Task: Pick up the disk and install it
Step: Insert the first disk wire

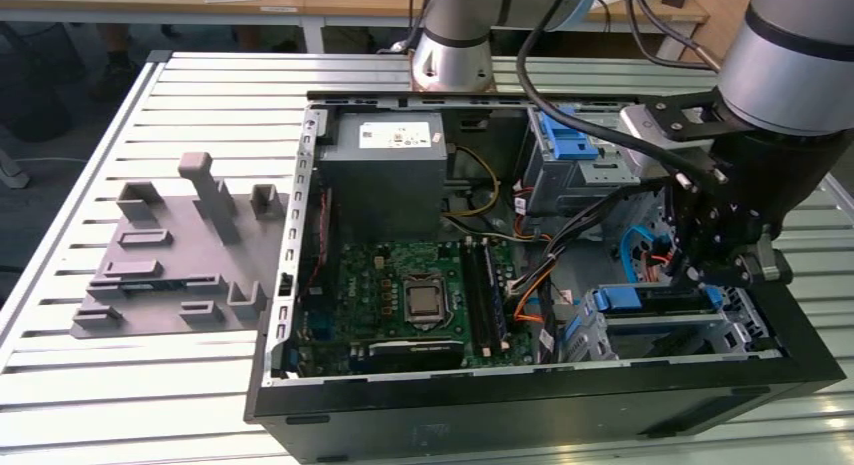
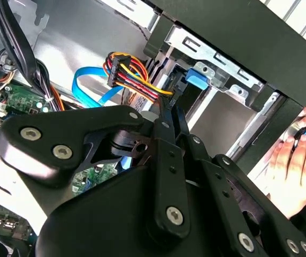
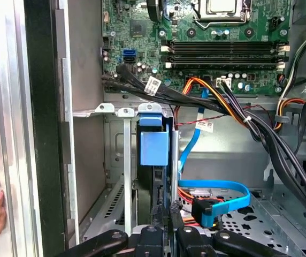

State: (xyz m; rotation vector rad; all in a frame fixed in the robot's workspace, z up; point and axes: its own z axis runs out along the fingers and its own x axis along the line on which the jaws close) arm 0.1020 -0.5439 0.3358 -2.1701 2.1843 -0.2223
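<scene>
black linkages of the end effector [image 2: 169, 115] crowd the second wrist view, and its two fingers [image 3: 163, 225] stand close together over the drive bay, clamped on the thin top edge of the disk [image 3: 162, 187], which stands on edge in the metal cage [image 3: 115, 160] at the near corner of the computer case [image 1: 534, 405]; little of the disk's body shows between the cage walls, so how deep it sits cannot be told. just past the fingers in the first wrist view, a blue plastic latch piece [image 3: 154, 140] rises upright from the top of the cage. beside it a flat blue data cable [image 3: 217, 195] loops across the perforated floor of the case, and a bundle of red, yellow and orange power wires [image 2: 134, 75] ends in a black connector near the finger tips. a person's hand [image 2: 297, 160] rests on the outer wall of the case in the second wrist view, close to the bay. farther on lies the green motherboard [image 1: 400, 285] with its filled processor socket and memory slots, then the grey metal box [image 1: 387, 160] with a small white sticker at the back of the case. in the exterior view the arm [image 1: 801, 75] reaches down from the exterior view's right, the case sits on a slatted metal worktop [image 1: 80, 375], and a grey plastic fixture [image 1: 174, 255] lies well apart on the exterior view's left.
</scene>
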